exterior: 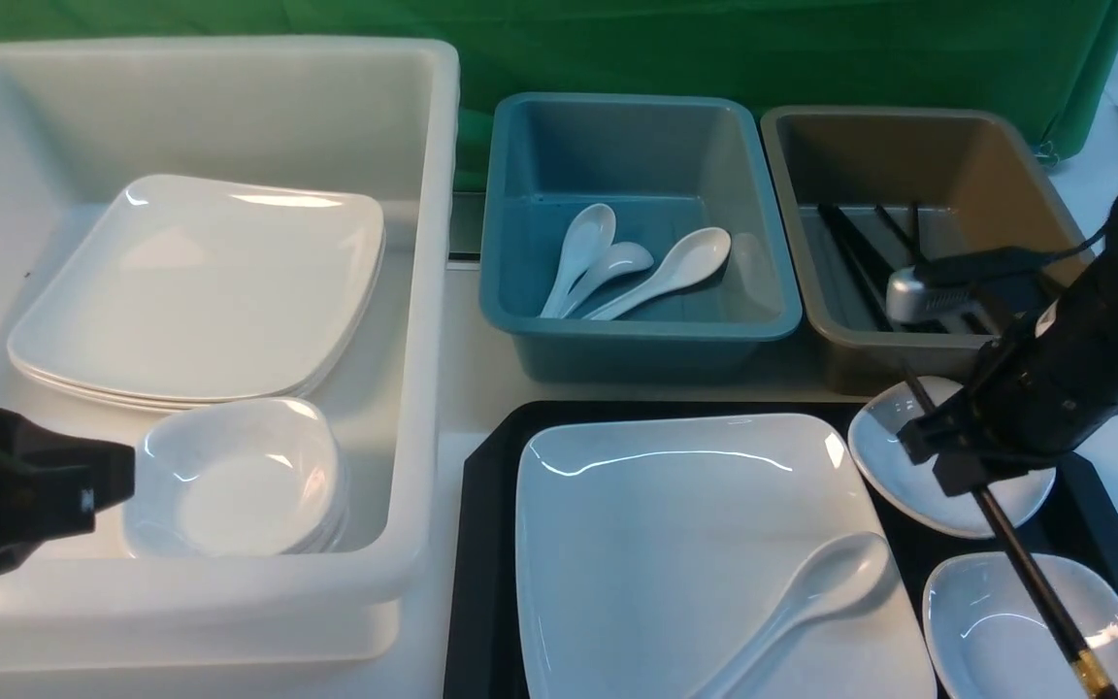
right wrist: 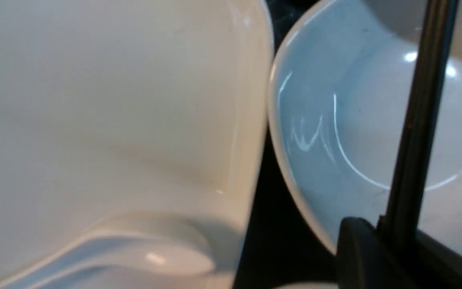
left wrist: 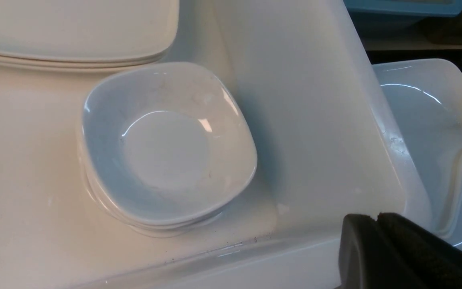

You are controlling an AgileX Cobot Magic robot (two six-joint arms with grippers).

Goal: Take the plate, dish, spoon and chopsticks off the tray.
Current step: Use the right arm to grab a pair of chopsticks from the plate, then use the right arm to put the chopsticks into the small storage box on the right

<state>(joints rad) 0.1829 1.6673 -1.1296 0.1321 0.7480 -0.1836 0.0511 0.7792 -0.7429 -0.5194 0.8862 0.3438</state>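
The right gripper (exterior: 952,456) pinches the black chopsticks (exterior: 1035,582) near their upper end, its jaws closed narrowly on the pair. The sticks slant down from the jaws toward the robot, over the tray's (exterior: 486,544) right side. Their short upper end pokes out just beyond the fingers, toward the brown tub (exterior: 840,320), which holds more black sticks. Their long lower part crosses the far dish (exterior: 884,456) and runs over the near dish (exterior: 996,631), where the gold band shows at the picture's lower edge. Whether the tips touch the near dish cannot be told.

In the right wrist view the chopsticks (right wrist: 419,120) rise as one dark bar from the gripper (right wrist: 379,245) across a dish (right wrist: 327,120), with a strip of tray (right wrist: 263,224) between that dish and the plate (right wrist: 114,100).

The plate (exterior: 675,544) lies flat on the tray, filling its left and middle. The spoon (exterior: 811,592) rests on the plate's near right part, bowl up and toward the dishes, handle running to the lower edge.

The left gripper (exterior: 108,481) hangs over the white tub's (exterior: 423,291) near wall, beside the stacked small dishes (exterior: 234,481) inside and well apart from the tray. In the left wrist view its fingertips (left wrist: 359,241) look pressed together with nothing between them.

Three spoons lie in the blue tub (exterior: 637,335).
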